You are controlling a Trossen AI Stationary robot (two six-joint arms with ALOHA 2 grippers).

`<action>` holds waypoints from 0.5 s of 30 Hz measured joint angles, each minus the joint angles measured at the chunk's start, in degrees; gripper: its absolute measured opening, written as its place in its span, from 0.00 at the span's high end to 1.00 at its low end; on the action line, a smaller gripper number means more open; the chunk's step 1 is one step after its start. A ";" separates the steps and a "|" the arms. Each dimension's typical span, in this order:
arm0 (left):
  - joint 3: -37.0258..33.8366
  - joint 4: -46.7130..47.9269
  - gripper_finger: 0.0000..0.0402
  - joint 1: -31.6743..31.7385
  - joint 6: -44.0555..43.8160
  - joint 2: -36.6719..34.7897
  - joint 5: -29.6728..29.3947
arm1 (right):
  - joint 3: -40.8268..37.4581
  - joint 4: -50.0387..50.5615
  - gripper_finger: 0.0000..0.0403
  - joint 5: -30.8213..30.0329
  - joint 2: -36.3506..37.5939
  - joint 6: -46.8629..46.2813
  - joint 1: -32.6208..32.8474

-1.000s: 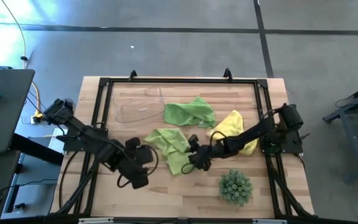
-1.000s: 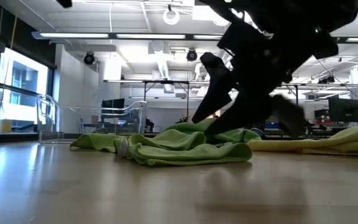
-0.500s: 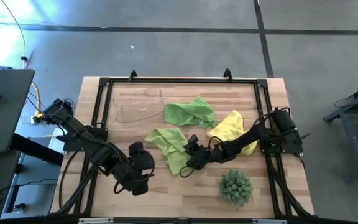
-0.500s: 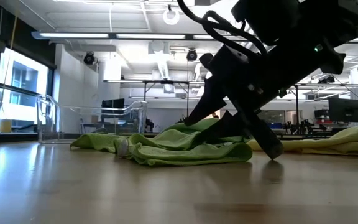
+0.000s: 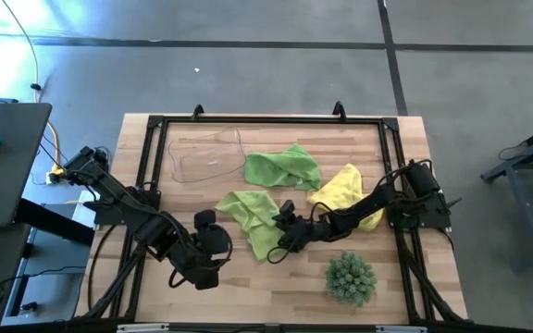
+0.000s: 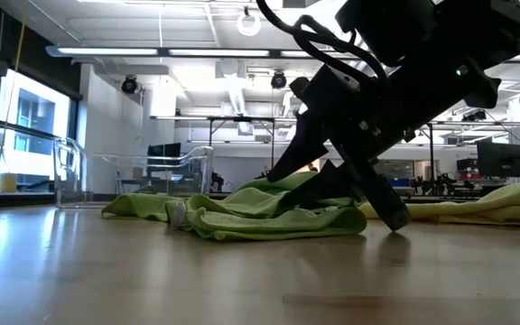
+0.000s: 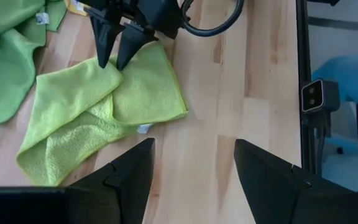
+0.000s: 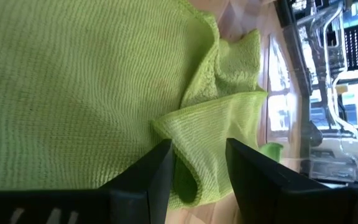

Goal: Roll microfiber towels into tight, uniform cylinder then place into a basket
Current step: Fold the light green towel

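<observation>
A lime green microfiber towel point(image 5: 251, 222) lies crumpled on the table's middle. My right gripper point(image 5: 278, 239) stands open at its right side, fingers down on the cloth. A second lime towel point(image 5: 283, 166) lies farther back, and a yellow towel point(image 5: 342, 190) lies under my right arm. The clear basket point(image 5: 202, 155) stands at the far left. My left gripper point(image 5: 213, 245) hangs open above the bare table, left of the near towel, with nothing between its fingers point(image 7: 129, 180). My right gripper comes slanting down from the table's right onto the near lime towel's right edge point(image 7: 120, 71), still open. A raised fold of the cloth point(image 8: 188, 155) sits between the two fingers. Both fingertips are at the towel, over the cloth. The towel lies slack on the table.
A spiky green ball-shaped plant point(image 5: 351, 277) stands near the front right, close to my right arm. A black frame point(image 5: 155, 125) runs around the tabletop. Bare wood lies along the near edge and at the near left.
My right gripper has sunk a little and tipped, so that both fingertips are now at the towel, over the cloth; it has since kept still. My left gripper's wrist has turned somewhat. The towels lie as before.
</observation>
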State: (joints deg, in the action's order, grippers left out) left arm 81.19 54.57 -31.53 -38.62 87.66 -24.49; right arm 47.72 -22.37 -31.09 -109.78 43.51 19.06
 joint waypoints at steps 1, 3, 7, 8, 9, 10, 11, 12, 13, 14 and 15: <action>0.00 0.00 0.47 0.11 0.43 0.00 0.00 | 0.00 0.23 0.65 0.00 0.00 -0.56 0.20; 0.00 0.00 0.47 0.40 1.28 0.00 0.00 | 0.00 0.61 0.65 0.02 0.02 -2.27 0.36; 0.00 0.04 0.47 1.23 2.61 -0.21 0.03 | 2.47 7.71 0.65 1.97 -0.08 -10.85 -0.21; 0.00 -0.01 0.47 1.59 2.86 -0.34 0.03 | 3.81 11.28 0.65 4.10 -0.19 -12.87 -0.63; 0.00 0.03 0.47 2.09 2.92 -0.39 0.07 | 5.13 14.40 0.65 5.50 -0.28 -14.39 -1.09; 0.00 0.11 0.47 2.58 2.92 -0.39 0.09 | 6.50 16.79 0.65 7.46 -0.24 -15.37 -1.72; 0.00 0.19 0.47 3.03 2.90 -0.39 0.21 | 7.72 18.59 0.65 8.79 -0.22 -16.06 -2.26; -0.04 0.46 0.47 3.41 2.90 -0.61 0.24 | 8.63 20.06 0.65 8.85 -0.23 -16.43 -2.75; -0.04 0.57 0.47 3.75 2.84 -0.85 0.24 | 9.39 21.07 0.65 8.65 -0.27 -16.52 -3.19; -0.02 0.45 0.47 4.15 2.53 -1.00 0.23 | 10.16 21.44 0.65 8.22 -0.28 -16.50 -3.52; -0.02 0.48 0.47 4.49 2.05 -1.02 0.23 | 10.83 21.43 0.65 7.81 -0.28 -16.50 -3.86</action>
State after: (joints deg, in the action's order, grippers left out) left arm 81.17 55.04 -27.04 -36.58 86.63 -24.26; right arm 58.55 -0.94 -23.28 -110.06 27.01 15.20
